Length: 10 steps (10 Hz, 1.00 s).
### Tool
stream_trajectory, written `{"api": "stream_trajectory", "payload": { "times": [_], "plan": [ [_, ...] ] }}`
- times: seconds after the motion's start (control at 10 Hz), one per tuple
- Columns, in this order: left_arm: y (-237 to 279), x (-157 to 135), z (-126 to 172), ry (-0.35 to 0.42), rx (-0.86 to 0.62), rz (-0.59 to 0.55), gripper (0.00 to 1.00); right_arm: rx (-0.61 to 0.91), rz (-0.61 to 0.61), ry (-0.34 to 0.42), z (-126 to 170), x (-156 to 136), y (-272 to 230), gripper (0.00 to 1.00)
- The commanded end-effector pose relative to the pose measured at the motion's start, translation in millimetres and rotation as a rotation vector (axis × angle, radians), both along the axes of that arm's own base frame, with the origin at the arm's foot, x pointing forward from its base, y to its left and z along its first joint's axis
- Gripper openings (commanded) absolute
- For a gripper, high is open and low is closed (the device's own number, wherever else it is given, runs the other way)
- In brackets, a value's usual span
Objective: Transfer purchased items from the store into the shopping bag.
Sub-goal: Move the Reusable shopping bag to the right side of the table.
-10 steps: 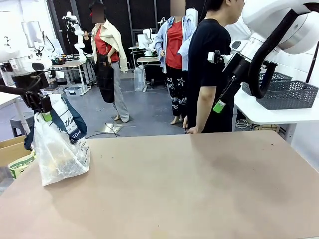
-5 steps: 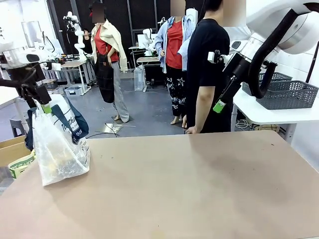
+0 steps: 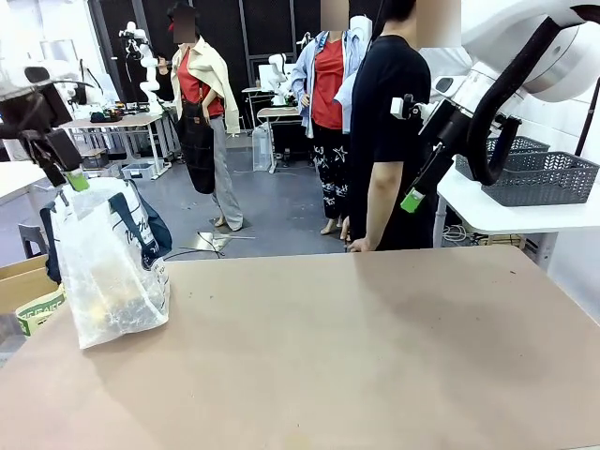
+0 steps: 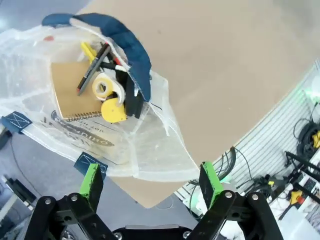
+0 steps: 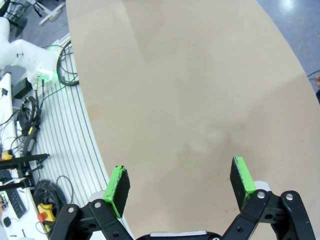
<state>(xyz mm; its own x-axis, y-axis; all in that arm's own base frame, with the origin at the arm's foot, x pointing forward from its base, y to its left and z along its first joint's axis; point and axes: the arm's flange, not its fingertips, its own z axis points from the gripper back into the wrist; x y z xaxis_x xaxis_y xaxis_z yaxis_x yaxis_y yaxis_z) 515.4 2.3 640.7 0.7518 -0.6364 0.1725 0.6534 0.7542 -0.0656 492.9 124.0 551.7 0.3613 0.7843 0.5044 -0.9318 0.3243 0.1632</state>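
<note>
Brown tabletop [image 3: 375,347] spreads bare toward the person's side. Left gripper [image 4: 150,185] hangs spread wide and empty above the shopping bag [image 3: 108,272], which stands at the table's left edge holding a notebook [image 4: 70,90] and tape. Right gripper [image 5: 180,182], also wide and empty, hovers over bare table. Standing so near the edge, the bag may well tip off if nudged; there is ample free room to its right.

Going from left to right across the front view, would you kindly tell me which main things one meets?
Left claw → shopping bag → person in black at the table's far edge → right claw → dark grey basket on the side table.
</note>
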Motion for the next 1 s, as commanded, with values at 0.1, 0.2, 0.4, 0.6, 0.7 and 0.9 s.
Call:
{"api": "stream_trajectory", "payload": {
  "times": [0.1,0.2,0.4,0.6,0.7,0.9],
  "plan": [
    [-1.8,14.0,13.4,-0.062,-0.045,-0.200,1.00,0.020,-0.011,0.018,0.1,-1.1,1.1,1.00],
    [-11.8,19.8,12.8,-0.162,-0.060,-0.260,1.00,0.020,-0.011,0.018,0.1,-1.1,1.1,1.00],
    [-42.6,30.8,10.0,-0.349,-0.111,-0.418,1.00,0.020,-0.011,0.018,0.1,-1.1,1.1,1.00],
    [-73.8,38.6,-1.3,-0.388,-0.150,-0.505,1.00,0.020,-0.011,0.018,0.1,-1.1,1.1,1.00],
    [-83.2,38.6,-4.9,-0.382,-0.206,-0.577,1.00,0.020,-0.011,0.018,0.1,-1.1,1.1,1.00],
    [-92.0,34.1,-12.4,-0.342,-0.382,-0.702,1.00,0.020,-0.011,0.018,0.1,-1.1,1.1,1.00]
  ]
}}
